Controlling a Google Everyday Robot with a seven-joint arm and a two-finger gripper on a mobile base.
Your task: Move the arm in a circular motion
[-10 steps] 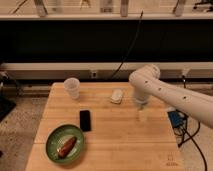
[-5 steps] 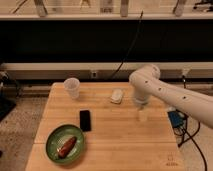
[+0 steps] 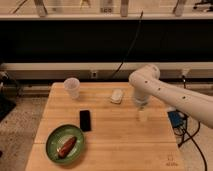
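The white arm [image 3: 165,92] reaches in from the right edge over the wooden table [image 3: 107,132]. Its rounded elbow joint sits above the table's right back part, and a short segment points down from it. The gripper [image 3: 143,116] is the narrow pale tip hanging well above the tabletop, right of centre. It holds nothing that I can see.
A clear plastic cup [image 3: 72,88] stands at the back left. A small white object [image 3: 117,95] lies at the back middle. A black phone [image 3: 85,120] lies left of centre. A green plate [image 3: 65,144] with a brown food item sits front left. Cables and a blue box [image 3: 177,120] hang at the right.
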